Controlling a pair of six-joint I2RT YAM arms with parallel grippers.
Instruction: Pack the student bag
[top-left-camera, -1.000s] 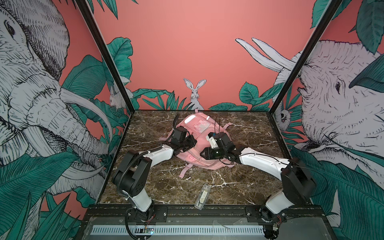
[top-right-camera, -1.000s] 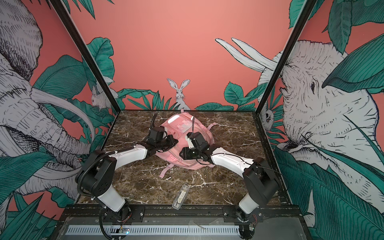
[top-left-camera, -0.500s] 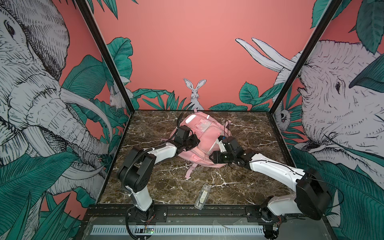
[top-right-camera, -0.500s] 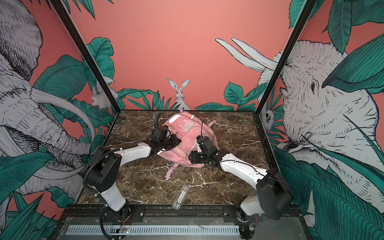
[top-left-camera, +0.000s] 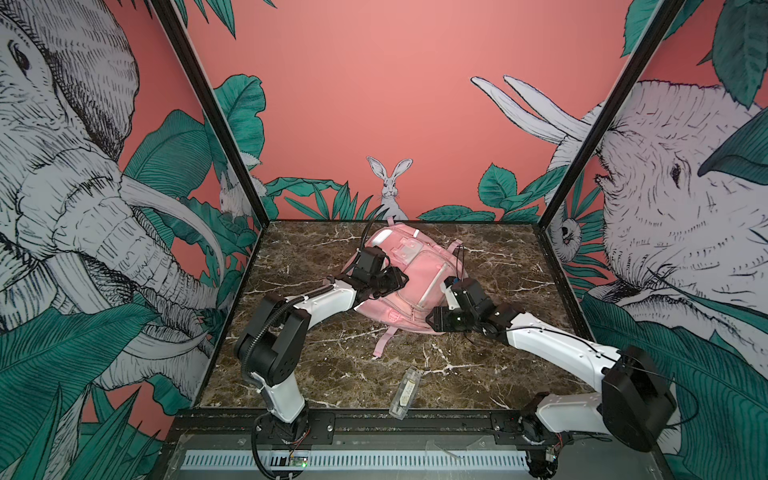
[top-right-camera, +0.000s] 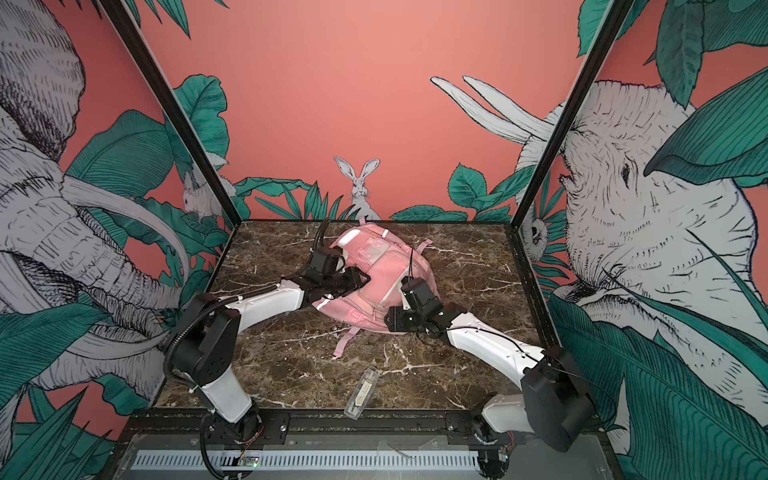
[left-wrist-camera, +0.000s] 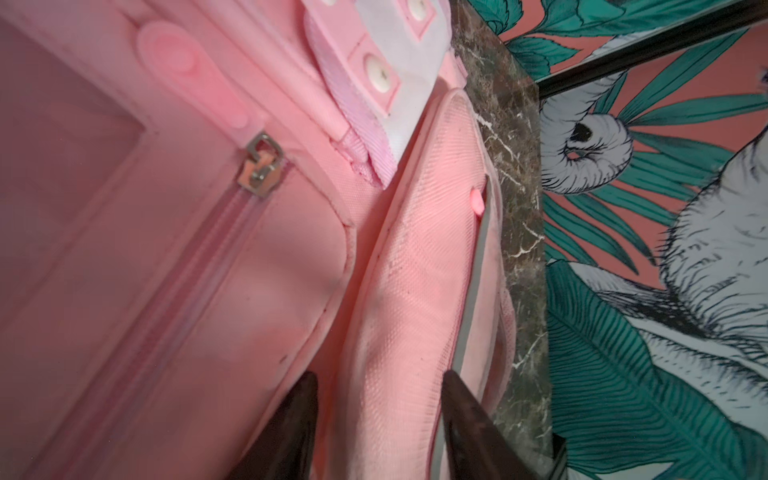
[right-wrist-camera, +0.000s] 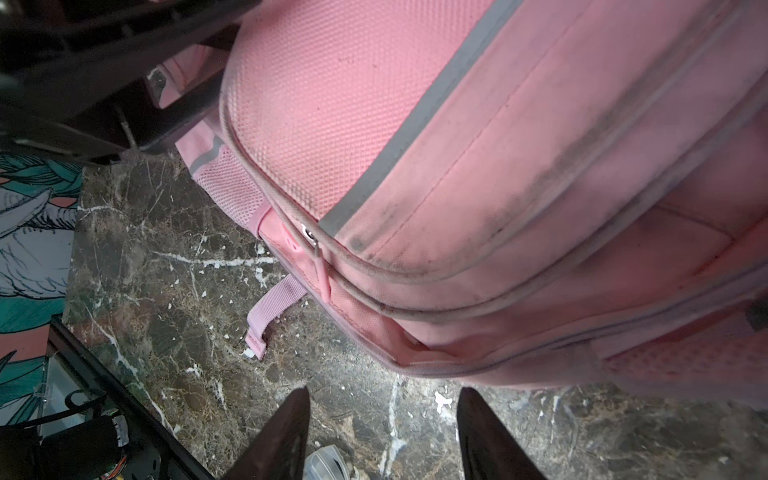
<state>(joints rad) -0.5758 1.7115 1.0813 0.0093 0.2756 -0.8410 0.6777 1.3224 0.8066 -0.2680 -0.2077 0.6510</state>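
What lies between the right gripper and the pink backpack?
Only bare marble table; the right wrist view shows it between right gripper and backpack.

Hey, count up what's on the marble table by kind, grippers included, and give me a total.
Pink bag: 1
Clear case: 1
Grippers: 2, left gripper and right gripper
Total: 4

In both top views the left arm hides the bag's left side and the right arm hides its lower right corner. What is in the clear case is too small to tell. In the wrist views the bag, the left tool and the right tool run off the picture.
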